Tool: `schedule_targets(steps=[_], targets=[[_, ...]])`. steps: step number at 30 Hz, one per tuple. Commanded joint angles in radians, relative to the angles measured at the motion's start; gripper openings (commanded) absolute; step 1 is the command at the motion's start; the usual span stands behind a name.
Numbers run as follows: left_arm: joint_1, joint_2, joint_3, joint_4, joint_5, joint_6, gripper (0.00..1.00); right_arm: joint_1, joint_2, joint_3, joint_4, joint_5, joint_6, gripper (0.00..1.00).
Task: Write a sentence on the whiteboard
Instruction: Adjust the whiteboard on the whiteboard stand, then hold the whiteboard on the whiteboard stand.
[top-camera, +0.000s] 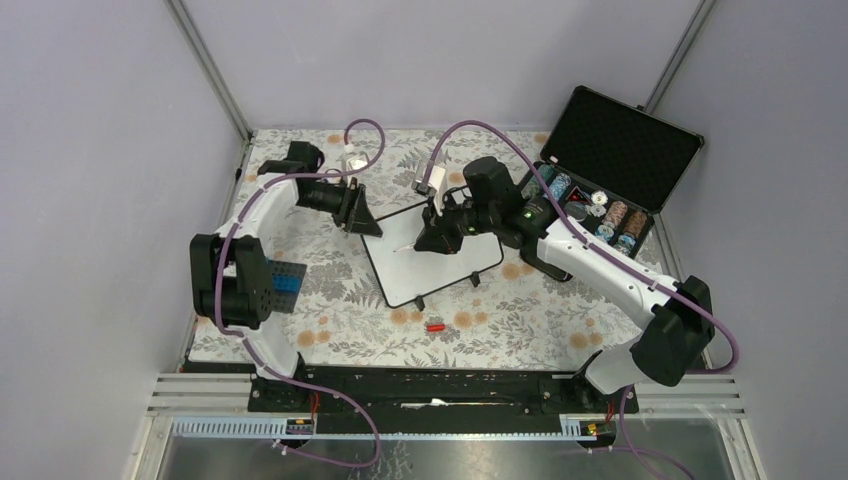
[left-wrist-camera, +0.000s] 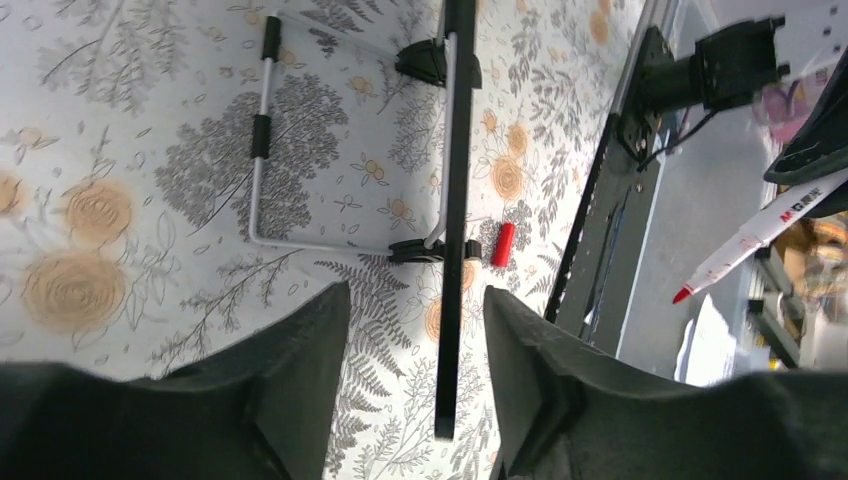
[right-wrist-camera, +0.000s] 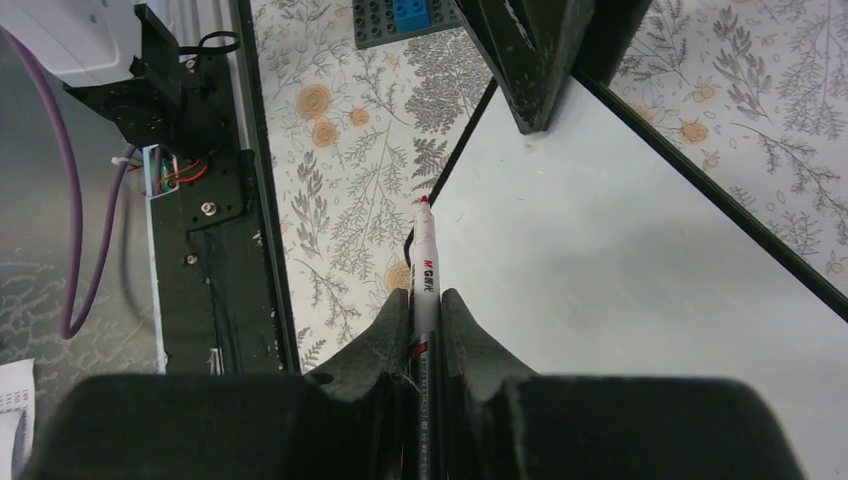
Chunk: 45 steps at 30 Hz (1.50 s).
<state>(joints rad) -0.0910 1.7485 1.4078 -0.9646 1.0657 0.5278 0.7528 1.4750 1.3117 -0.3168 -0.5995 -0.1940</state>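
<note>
Your left claw (top-camera: 367, 221) stood apart astride the far-left edge of the small white, black-rimmed whiteboard (top-camera: 440, 272) on the floral desk (top-camera: 330, 300). Only its wrist view showed the gaps beside the rim (left-wrist-camera: 455, 150). The right wrist view showed your right claw (right-wrist-camera: 427, 300) clamped on the white, red-tipped marker (right-wrist-camera: 425, 262) above the board.

The top camera looks down from behind; both wrist cameras closely share the whiteboard (right-wrist-camera: 620, 260).
</note>
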Motion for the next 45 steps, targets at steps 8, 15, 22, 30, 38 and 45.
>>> schedule_targets(steps=[8,15,22,30,38,45], targets=[[0.156,-0.292,-0.198,0.328,0.067,-0.308,0.59,0.020,0.045,0.078,0.134,0.115,0.068,0.00],[0.157,-0.289,-0.259,0.426,0.102,-0.401,0.56,0.049,0.114,0.132,0.156,0.170,0.076,0.00],[0.155,-0.257,-0.267,0.432,0.125,-0.401,0.45,0.069,0.146,0.153,0.154,0.174,0.067,0.00],[0.152,-0.239,-0.273,0.432,0.106,-0.401,0.38,0.081,0.196,0.193,0.146,0.177,0.064,0.00],[0.138,-0.227,-0.277,0.432,0.108,-0.396,0.27,0.086,0.228,0.217,0.128,0.186,0.052,0.00],[0.119,-0.216,-0.268,0.433,0.102,-0.393,0.17,0.088,0.238,0.214,0.125,0.200,0.038,0.00]])
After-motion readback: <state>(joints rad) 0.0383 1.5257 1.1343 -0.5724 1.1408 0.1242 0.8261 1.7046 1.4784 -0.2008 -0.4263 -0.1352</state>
